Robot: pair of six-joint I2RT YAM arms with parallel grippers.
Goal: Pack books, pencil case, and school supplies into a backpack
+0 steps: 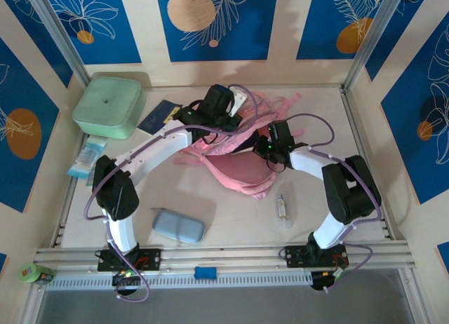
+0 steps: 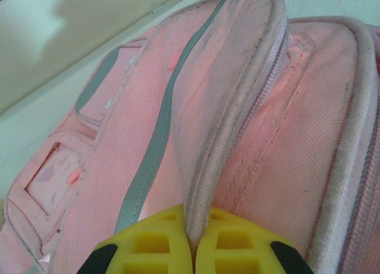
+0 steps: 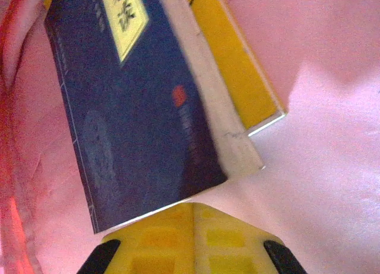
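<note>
Backpack point(image 1: 235, 171) lies crumpled in the middle of the desk point(image 1: 238, 229). Left fingers point(image 2: 155, 243) are closed on a fold of its zip rim. Right fingers point(image 3: 228, 235) are pressed together at the lower edge of a navy book point(image 3: 130, 120) that lies inside on the pink lining, with a yellow book point(image 3: 237, 66) just beside it. Whether they pinch the navy book, I cannot tell. Pencil case point(image 1: 179, 226) and wrapped stick point(image 1: 283, 209) lie on the desk nearer the arm bases.
</note>
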